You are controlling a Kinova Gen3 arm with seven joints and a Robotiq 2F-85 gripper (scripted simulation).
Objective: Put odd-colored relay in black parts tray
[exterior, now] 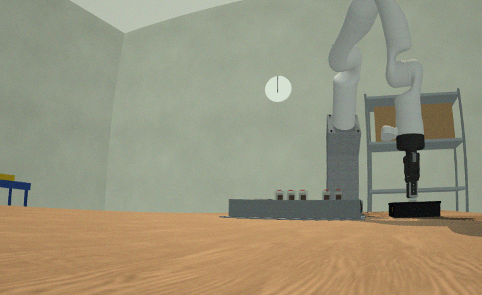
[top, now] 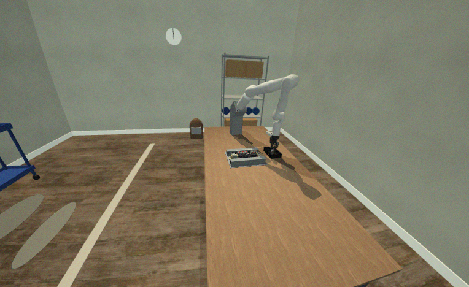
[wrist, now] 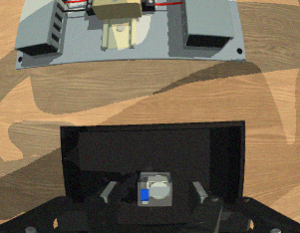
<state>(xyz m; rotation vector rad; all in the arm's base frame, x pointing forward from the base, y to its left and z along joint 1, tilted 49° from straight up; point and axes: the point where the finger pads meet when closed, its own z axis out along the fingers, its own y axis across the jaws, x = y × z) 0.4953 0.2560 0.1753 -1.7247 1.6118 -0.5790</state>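
A clear relay with a blue button lies in the black parts tray, near its lower middle in the wrist view. My gripper is open above the tray, with the fingertips about at rim height in the exterior view. The relay shows between the two fingers, with a gap on each side. Several relays with red buttons stand in a row in the grey socket unit, with a gap in the row. The tray's inside is hidden in the exterior view.
The socket unit's base plate lies beside the tray, with a strip of wooden table between them. Grey ducts rise from the plate. The arm's grey pedestal stands farther back.
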